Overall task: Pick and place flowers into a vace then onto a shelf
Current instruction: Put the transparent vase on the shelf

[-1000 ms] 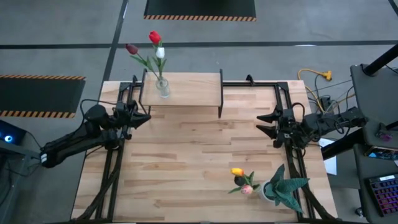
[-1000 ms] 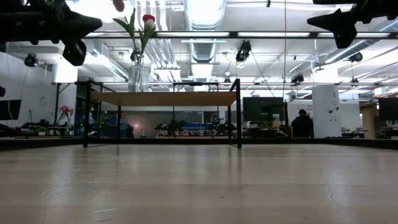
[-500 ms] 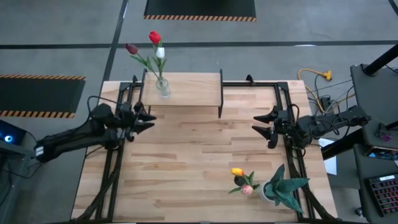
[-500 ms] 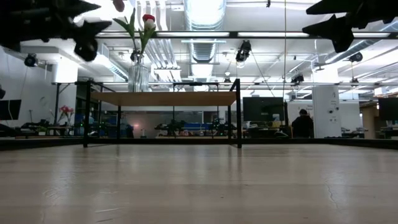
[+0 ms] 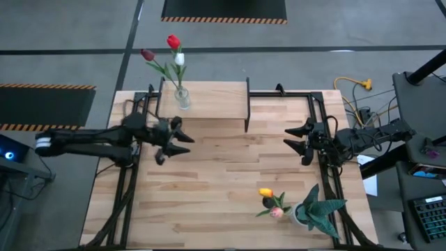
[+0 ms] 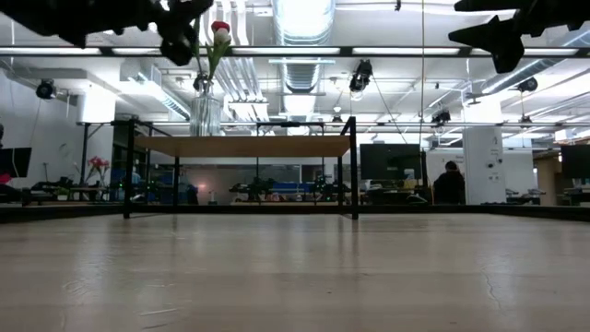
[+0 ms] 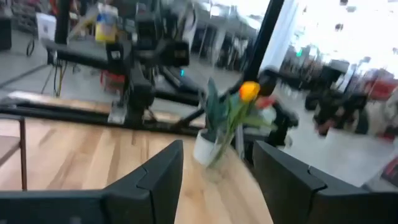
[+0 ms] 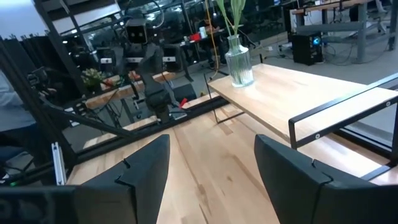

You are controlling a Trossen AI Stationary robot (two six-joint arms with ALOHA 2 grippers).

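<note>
Since shut — left gripper [image 5: 182,139] agape.

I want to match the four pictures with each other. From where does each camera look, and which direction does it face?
High view: above the table, facing straight down; shows both arms, left gripper, right gripper.
Low view: at table-top height, facing level toward the shelf; grippers hang at the top.
Left wrist view: on the left arm, facing the spiky plant; own fingers below.
Right wrist view: on the right arm, facing the vase; own fingers below.
Shared: high, low and right wrist views show vase on shelf.
</note>
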